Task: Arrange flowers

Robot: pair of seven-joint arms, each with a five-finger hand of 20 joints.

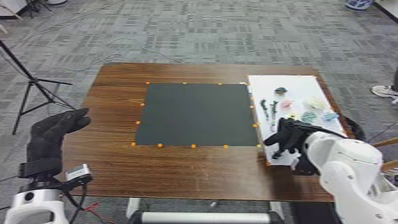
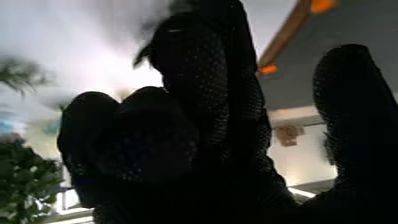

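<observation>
- Nearest us: right hand (image 2: 222,165), over the near end of the white mat (image 1: 302,82); fingers (image 2: 200,65) loosely bent, thumb well apart, no pinch seen.
- Left hand (image 1: 55,131) hung off the table's left side, fingers fairly straight and close together.
- Flowers lay on the white mat: pink flower (image 1: 286,104), cream flower (image 1: 314,103), teal flower (image 1: 308,117), blue flower (image 1: 330,116); dark stems (image 1: 274,108) beside the pink one.
- We judged them all light; heads soft and crushable, stems likely stiffer, maybe slippery. We'd have pinched low on a stem, off the petals.
- Blue flower sat near the table's (image 1: 102,125) right edge, so little spare room there; the black mat (image 1: 195,115) gave us width leftward.
</observation>
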